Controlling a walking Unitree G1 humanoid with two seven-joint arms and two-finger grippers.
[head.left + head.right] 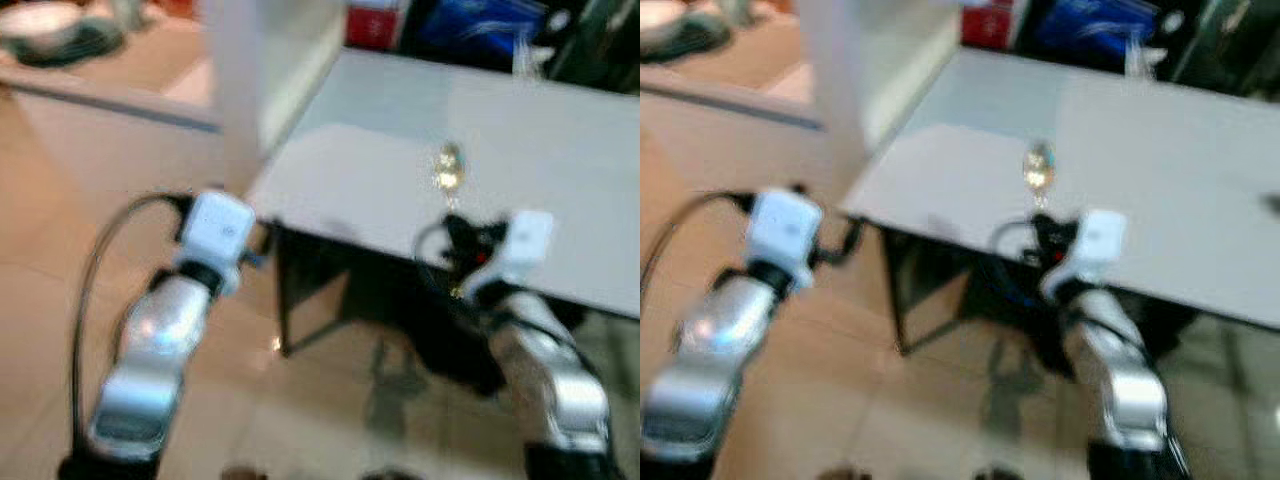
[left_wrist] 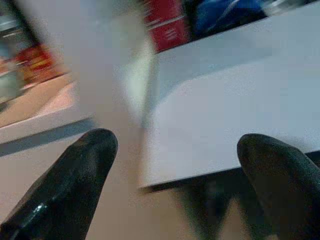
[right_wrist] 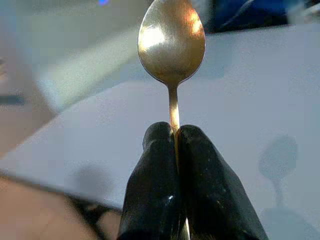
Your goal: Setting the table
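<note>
A golden spoon [image 3: 171, 42] stands out from my right gripper [image 3: 175, 137], whose two black fingers are shut on its handle. In the left eye view the spoon [image 1: 447, 168] hangs over the near part of the white table [image 1: 560, 160], with the right gripper [image 1: 462, 240] at the table's front edge. My left gripper [image 2: 175, 160] is open with nothing between its fingers, held before the table's near left corner. The left arm [image 1: 160, 330] is raised over the floor, left of the table.
The table top [image 1: 1180, 130] in view is bare apart from the spoon's shadow [image 3: 277, 160] and a dark thing at the right edge of the right eye view. Red [image 1: 375, 22] and blue [image 1: 480, 25] items stand behind the table's far edge. A white pillar [image 1: 240, 80] and a low pale ledge [image 1: 110, 110] lie to the left. Tan tiled floor [image 1: 50, 300] spreads below.
</note>
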